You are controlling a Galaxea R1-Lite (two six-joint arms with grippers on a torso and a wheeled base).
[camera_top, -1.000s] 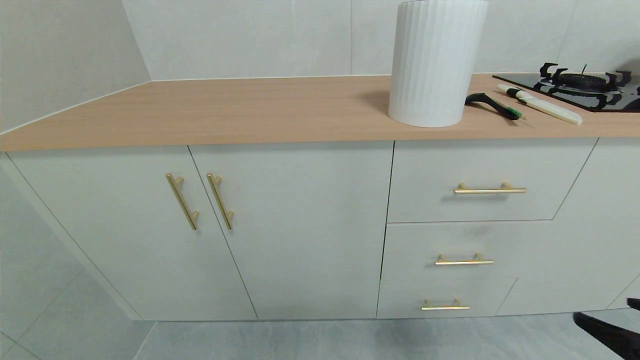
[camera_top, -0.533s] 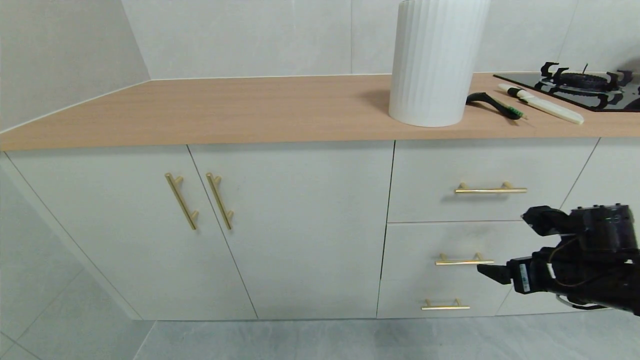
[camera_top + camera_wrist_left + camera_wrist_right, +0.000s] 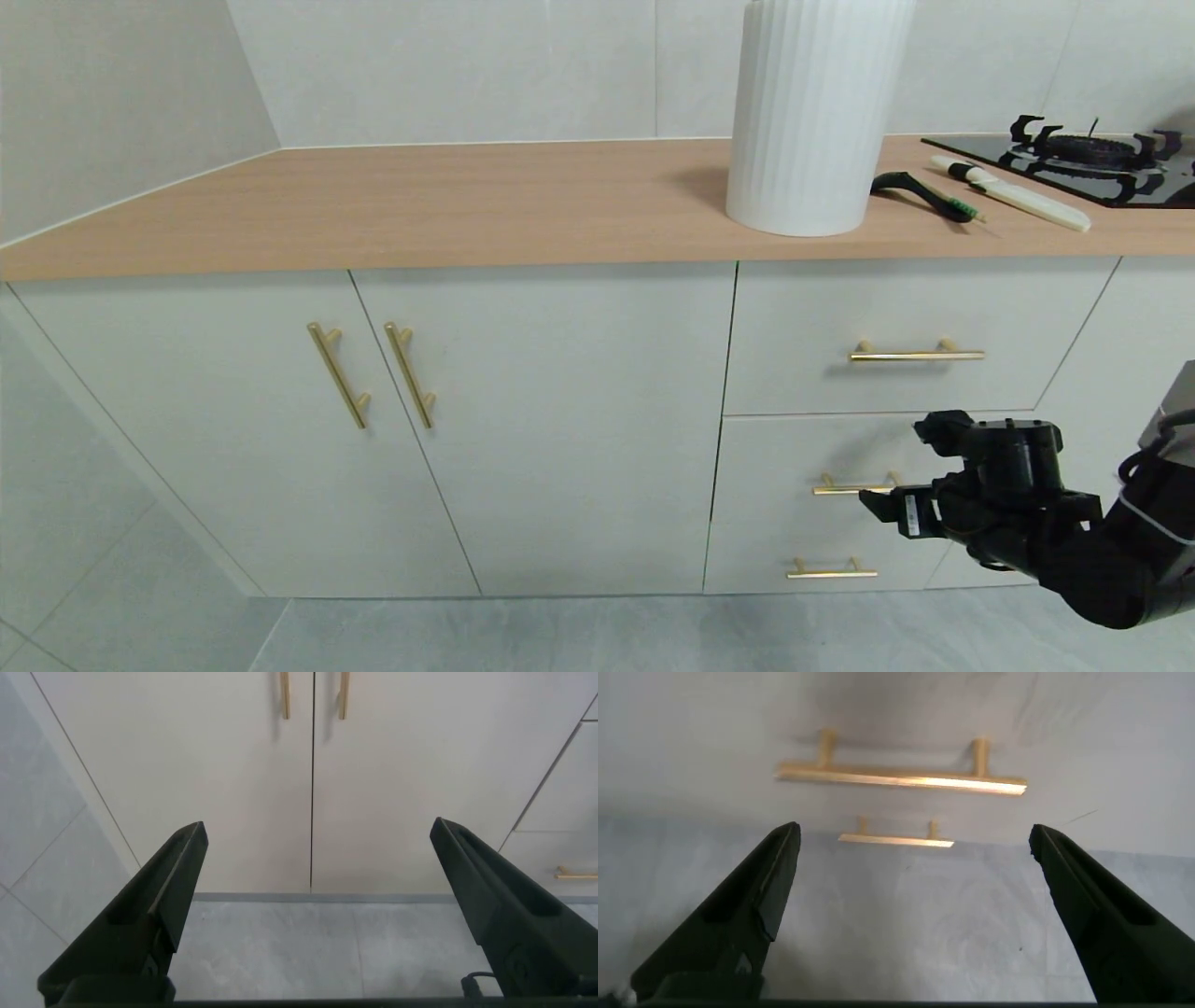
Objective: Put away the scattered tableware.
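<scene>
Wooden worktop [image 3: 420,205] bears a white ribbed container [image 3: 810,112] (upright), with a black-handled utensil [image 3: 920,196] and a white utensil [image 3: 1013,194] lying just beside it.

On the counter [image 3: 420,201], tool [image 3: 920,194] and knife [image 3: 1013,194] lie right of the container [image 3: 810,117].

We see a counter [image 3: 467,201] with a wood-grain top, smooth and matt. The cabinet fronts [image 3: 560,420] look pale and matt, their handles [image 3: 915,354] shiny golden metal. The ribbed white container [image 3: 808,112] seems matt; the hob [image 3: 1074,177] is glossy black.
</scene>
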